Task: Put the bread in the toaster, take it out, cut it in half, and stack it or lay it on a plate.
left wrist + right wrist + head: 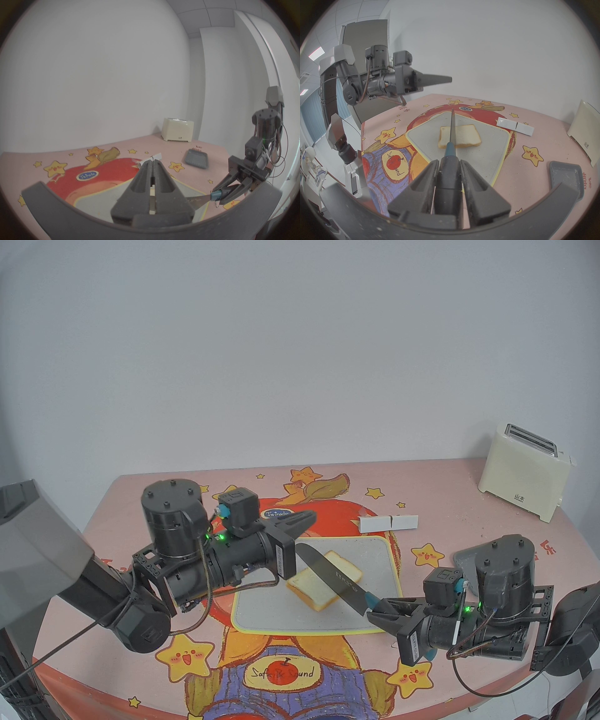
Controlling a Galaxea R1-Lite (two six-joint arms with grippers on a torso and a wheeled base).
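Right gripper (382, 613) holds knife (328, 574) across bread (309, 587) — bread on cutting board (372, 555).

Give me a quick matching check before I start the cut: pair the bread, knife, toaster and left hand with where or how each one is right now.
Things:
1. bread
2. knife
3. toaster
4. left hand

States:
A. shut, up in the air
B. at the far right corner of the table
C. gripped by the right hand, blade over the slice
D. lying flat on the cutting board

Pairs: 1-D, 2-C, 3-B, 4-A
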